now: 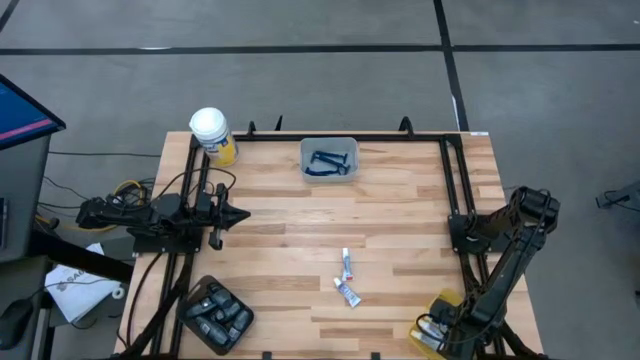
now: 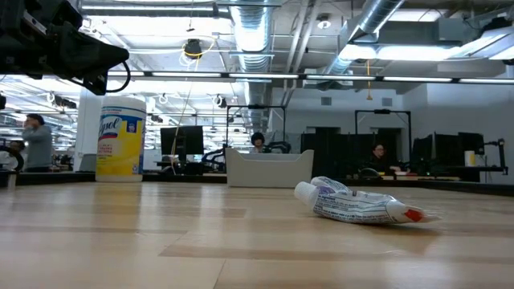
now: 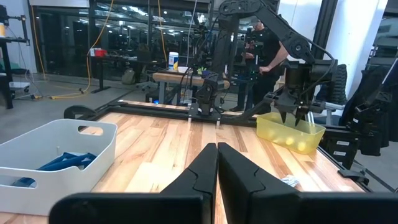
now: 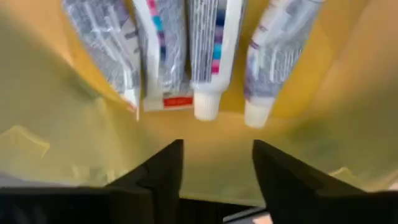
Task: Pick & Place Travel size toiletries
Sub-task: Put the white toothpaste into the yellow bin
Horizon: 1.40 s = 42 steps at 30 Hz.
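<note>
Two white squeeze tubes (image 1: 347,264) (image 1: 348,293) lie flat on the wooden table near its middle; the low view shows one tube (image 2: 361,205) on its side. Several more tubes (image 4: 208,56) lie side by side on the floor of a yellow bin (image 1: 432,338) at the near right corner. My right gripper (image 4: 214,165) hangs open just above them, pointing steeply down into the bin, with nothing between its fingers. Blue razors (image 1: 328,162) lie in a pale bin (image 1: 329,146) at the far edge. My left gripper (image 1: 236,213) waits shut and level at the table's left side.
A yellow wipes jar with a white lid (image 1: 213,135) stands at the far left corner. A black tray of dark pods (image 1: 215,315) sits at the near left. Black frame rails (image 1: 455,190) run along the table's sides. People sit at desks beyond the table (image 2: 259,142).
</note>
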Motion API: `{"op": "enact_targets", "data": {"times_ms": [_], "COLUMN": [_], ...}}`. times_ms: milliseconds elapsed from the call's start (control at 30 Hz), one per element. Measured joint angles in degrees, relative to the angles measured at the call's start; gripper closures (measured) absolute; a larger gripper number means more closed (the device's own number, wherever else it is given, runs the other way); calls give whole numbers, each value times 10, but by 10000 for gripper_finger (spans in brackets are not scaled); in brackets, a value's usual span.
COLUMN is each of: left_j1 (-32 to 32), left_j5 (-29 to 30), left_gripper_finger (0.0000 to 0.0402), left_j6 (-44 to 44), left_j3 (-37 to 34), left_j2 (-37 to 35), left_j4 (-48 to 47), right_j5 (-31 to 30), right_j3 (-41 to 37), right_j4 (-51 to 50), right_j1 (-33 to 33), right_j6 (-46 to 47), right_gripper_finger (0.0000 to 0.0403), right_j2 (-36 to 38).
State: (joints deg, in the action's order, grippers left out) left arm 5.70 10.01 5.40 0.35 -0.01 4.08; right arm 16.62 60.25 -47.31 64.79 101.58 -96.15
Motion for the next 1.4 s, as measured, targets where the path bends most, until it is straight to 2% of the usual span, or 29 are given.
{"op": "enact_targets", "data": {"times_ms": [200,400,500,567,767,1000,1200,1400], "left_j1": [0,0,0,0,0,0,0,0], "left_j5": [0,0,0,0,0,0,0,0], "left_gripper_finger": [394,394,394,394,394,394,394,394], "left_j6": [0,0,0,0,0,0,0,0], "left_j3": [0,0,0,0,0,0,0,0], "left_j2": [0,0,0,0,0,0,0,0], "left_j4": [0,0,0,0,0,0,1,0], "right_j5": [-15,-151,-215,-234,-236,-224,-206,-190], "right_j3": [0,0,0,0,1,60,141,229], "right_j4": [-3,-3,11,24,113,97,63,-16], "right_j1": [-23,-103,-165,-212,-363,-485,-532,-541], "right_j6": [1,3,-63,-123,-267,-297,-345,-384], "right_gripper_finger": [168,169,179,186,199,195,206,213], "right_j2": [71,168,183,179,122,20,-77,-180]}}
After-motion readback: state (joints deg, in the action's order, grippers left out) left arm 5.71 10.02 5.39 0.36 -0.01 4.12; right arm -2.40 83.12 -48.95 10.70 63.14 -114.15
